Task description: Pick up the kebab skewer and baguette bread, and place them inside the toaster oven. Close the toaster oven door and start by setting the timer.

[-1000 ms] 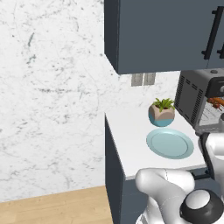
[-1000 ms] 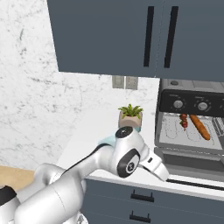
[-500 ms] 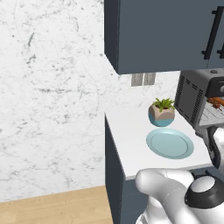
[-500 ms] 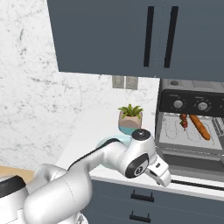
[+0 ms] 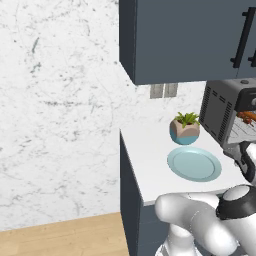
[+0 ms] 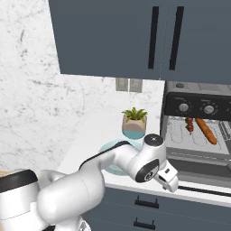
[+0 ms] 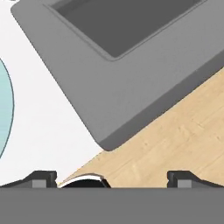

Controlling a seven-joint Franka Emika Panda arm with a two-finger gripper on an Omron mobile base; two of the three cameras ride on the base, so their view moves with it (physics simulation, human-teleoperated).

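Bright, even, flat light all round; shadows are faint and soft, no glare anywhere. Edges look slightly soft and pixelated, nothing warped.

Skewer (image 6: 189,124) left of baguette (image 6: 208,131) (in oven (image 6: 198,131)).

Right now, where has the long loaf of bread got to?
The baguette bread lies on the wire rack inside the open toaster oven, at the right of the right base view, just right of the kebab skewer.

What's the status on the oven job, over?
Claw open, empty, above the toaster oven door's corner. Kebab skewer and baguette bread on the rack inside the toaster oven. Door down, nothing blocking it.
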